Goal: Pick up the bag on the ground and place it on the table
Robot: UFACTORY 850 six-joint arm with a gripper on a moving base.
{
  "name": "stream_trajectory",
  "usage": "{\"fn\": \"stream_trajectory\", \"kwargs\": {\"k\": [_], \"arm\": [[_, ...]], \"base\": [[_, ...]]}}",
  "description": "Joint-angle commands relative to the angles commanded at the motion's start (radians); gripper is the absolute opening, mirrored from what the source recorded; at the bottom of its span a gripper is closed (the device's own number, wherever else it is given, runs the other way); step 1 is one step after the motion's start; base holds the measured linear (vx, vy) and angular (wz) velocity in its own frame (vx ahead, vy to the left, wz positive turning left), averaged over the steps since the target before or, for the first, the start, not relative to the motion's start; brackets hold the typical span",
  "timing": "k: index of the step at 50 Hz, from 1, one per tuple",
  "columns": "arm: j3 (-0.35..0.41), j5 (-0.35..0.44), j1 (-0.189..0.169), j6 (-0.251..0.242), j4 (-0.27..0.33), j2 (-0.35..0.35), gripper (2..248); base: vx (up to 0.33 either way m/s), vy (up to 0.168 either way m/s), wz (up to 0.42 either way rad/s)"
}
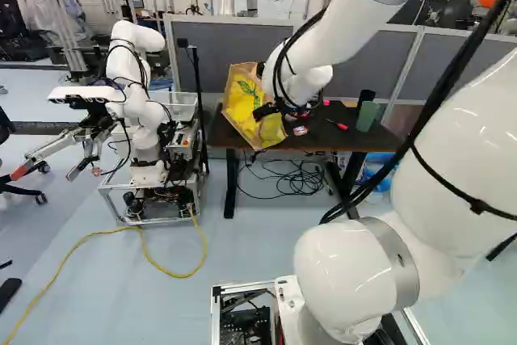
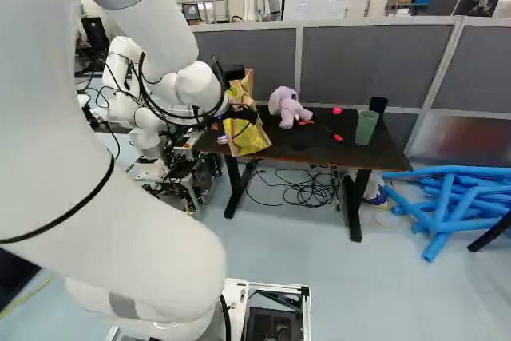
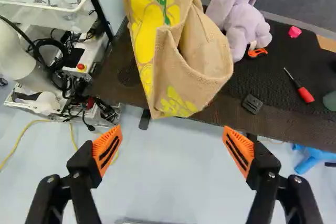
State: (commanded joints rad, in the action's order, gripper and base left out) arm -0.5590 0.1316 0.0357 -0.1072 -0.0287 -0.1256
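Note:
The gripper (image 1: 265, 111) is at the near side of the bag (image 1: 242, 96) in the left base view. The yellow and tan burlap bag (image 3: 202, 72) rests on one end of the dark table (image 3: 283, 124), its lower part by the table's near edge. In the wrist view the gripper (image 3: 172, 148) stands wide open, nothing between its orange pads, and the bag is ahead of the fingertips. The right base view shows the bag (image 2: 251, 138) beside the plush toy, partly hidden by the wrist and gripper.
On the table are a lilac plush toy (image 2: 287, 107), a red screwdriver (image 3: 304, 94), a green cup (image 2: 366, 127) and a black cup (image 2: 378, 105). Another robot (image 1: 137, 103) stands beside the table. Cables (image 2: 303, 189) lie under it, blue tubes (image 2: 455, 197) beyond its other end.

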Motion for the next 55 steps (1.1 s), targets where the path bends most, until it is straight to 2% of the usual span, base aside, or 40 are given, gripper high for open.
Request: {"fn": "stream_trajectory", "kwargs": {"k": [28,55], "arm": [[0.203,0.318,-0.015,0.046,0.012,-0.066,247],[0.344,0.540,-0.026,0.078,0.021,-0.112,247]], "base": [[0.000,0.000,0.000],[0.000,0.000,0.000]]}}
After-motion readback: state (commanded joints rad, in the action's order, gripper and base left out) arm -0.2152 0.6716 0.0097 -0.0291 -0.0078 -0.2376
